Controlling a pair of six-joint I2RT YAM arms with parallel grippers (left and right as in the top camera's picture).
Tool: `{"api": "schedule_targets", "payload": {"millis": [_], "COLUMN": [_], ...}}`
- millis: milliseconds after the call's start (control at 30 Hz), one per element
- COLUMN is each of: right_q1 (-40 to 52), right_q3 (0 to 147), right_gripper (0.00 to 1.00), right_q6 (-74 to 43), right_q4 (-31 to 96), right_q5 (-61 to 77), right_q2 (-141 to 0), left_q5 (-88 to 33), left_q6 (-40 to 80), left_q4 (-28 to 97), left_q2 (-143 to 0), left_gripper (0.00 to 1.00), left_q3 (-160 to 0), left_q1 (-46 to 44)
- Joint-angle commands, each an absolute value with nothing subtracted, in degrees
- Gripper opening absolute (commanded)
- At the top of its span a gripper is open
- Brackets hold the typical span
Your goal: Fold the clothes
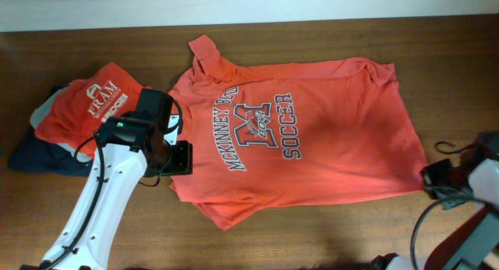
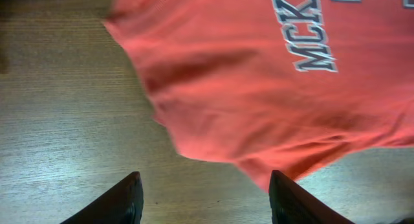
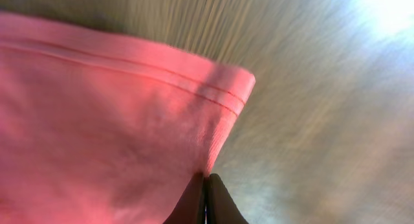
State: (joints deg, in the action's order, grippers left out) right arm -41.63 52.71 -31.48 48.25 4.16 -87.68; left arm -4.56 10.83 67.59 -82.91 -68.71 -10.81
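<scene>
The clothes, one orange-red T-shirt (image 1: pixel 327 153), lie spread print-up across the wooden table (image 1: pixel 312 239), collar toward the left. My left gripper (image 1: pixel 181 157) hovers at the shirt's left edge. In the left wrist view it (image 2: pixel 204 198) stands open over bare wood, the right fingertip (image 2: pixel 284 198) well above the shirt (image 2: pixel 259 101), nothing between the fingers. My right gripper (image 1: pixel 431 176) is at the shirt's lower right hem corner. In the right wrist view it (image 3: pixel 206 185) is shut, its tips pinching the edge of the shirt (image 3: pixel 97 120) below the stitched hem.
A folded red shirt with a white FRAM logo (image 1: pixel 93 102) lies at the left on folded navy (image 1: pixel 39 157) and grey (image 1: pixel 43 110) garments, right behind my left arm. A thin black cable (image 1: pixel 448 147) loops near the right gripper.
</scene>
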Motion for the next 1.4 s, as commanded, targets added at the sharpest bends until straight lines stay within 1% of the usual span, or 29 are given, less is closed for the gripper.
{"api": "schedule_targets", "payload": {"millis": [0,233,333,367,500,533,567,600,700,867,1033,1133,1367], "right_q1": [-42.5,-42.44,-42.41,-42.41,-42.41,-42.41,-42.41,-42.41,-42.39,-42.41,-42.39,-42.41,-42.39], "right_q3": [54.81,54.83,54.81,54.81,54.81,54.81,54.81,54.81,54.81,54.81,54.81,54.81,54.81], "right_gripper": [0.04,0.06,0.11,0.15,0.36,0.43,0.51,0.57,0.61,0.63,0.64,0.64,0.65], "right_q6": [-32.03,-32.49,-32.47,-32.47,-32.45,-32.42,-32.42,-32.42,-32.1,-31.81,-31.79,-31.79,-31.79], "right_q4": [49.41,50.98,51.03,51.03,50.96,50.98,50.98,50.96,50.74,50.3,50.13,50.15,50.15], "right_q5": [-0.95,-4.14,-3.81,-3.2,0.03,0.89,1.56,2.5,5.3,7.33,7.33,7.33,7.35], "right_q2": [-83.83,-83.4,-83.4,-83.4,-83.4,-83.4,-83.4,-83.4,-83.4,-83.4,-83.4,-83.4,-83.4], "left_q5": [-5.37,-5.39,-6.39,-7.42,-9.23,-10.2,-11.66,-13.72,-16.71,-19.29,-19.05,-18.87,-17.54], "left_q6": [11.51,11.51,11.46,11.46,11.29,11.31,11.33,11.35,13.45,16.62,19.84,20.38,21.04], "left_q4": [66.89,67.4,68.14,68.69,71.46,71.83,71.85,71.75,71.57,69.34,59.22,53.43,46.96], "left_q2": [-81.71,-81.71,-81.71,-81.71,-81.71,-81.71,-81.71,-81.71,-81.71,-81.71,-81.73,-81.95,-84.49], "left_gripper": [0.63,0.63,0.63,0.63,0.63,0.63,0.63,0.63,0.63,0.62,0.63,0.63,0.63], "left_q3": [-68.51,-68.62,-68.62,-68.6,-68.29,-67.94,-67.33,-66.41,-63.26,-57.32,-50.35,-46.76,-41.74], "left_q1": [-10.87,-10.72,-10.72,-10.76,-12.23,-13.08,-14.06,-15.42,-19.57,-28.03,-35.75,-37.78,-38.09]}}
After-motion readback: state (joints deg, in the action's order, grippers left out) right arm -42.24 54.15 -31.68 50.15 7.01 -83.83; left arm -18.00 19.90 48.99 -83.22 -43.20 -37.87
